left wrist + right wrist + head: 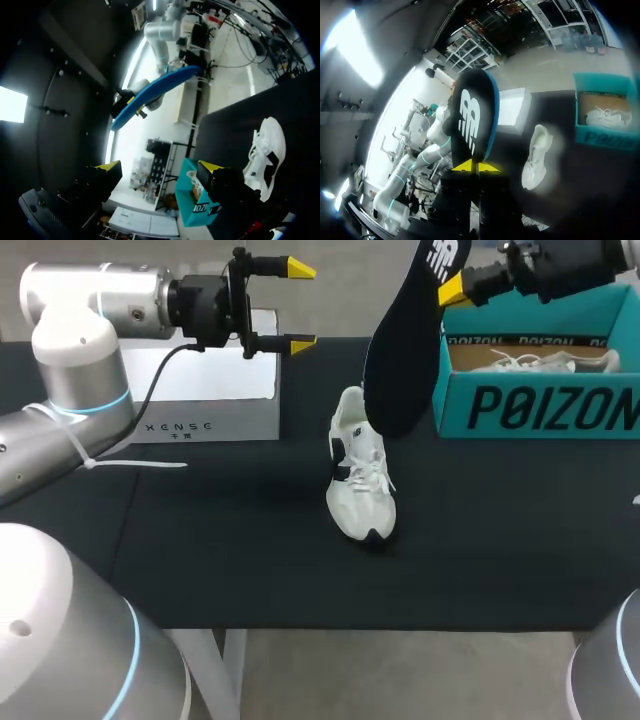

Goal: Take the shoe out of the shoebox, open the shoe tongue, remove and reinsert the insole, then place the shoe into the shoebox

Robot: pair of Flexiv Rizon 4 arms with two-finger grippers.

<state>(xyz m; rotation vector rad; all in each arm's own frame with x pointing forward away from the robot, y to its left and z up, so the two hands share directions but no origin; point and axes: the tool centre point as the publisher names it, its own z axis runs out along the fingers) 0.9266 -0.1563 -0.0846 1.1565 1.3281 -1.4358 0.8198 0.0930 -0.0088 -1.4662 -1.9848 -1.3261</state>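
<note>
Right fingers (461, 167) gripped the insole (400, 350) above the shoe (360, 475), mid-worktop (250, 540), well inside every edge; left fingers (300, 267) gaped wide, holding nothing.

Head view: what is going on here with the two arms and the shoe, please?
The right gripper is shut on the dark insole and holds it in the air near the white shoe, which lies on the black table. So the insole is out and not yet reinserted. The left gripper is open and empty, raised by a white box. The teal shoebox stands open at the table's right, with a second shoe inside.
</note>
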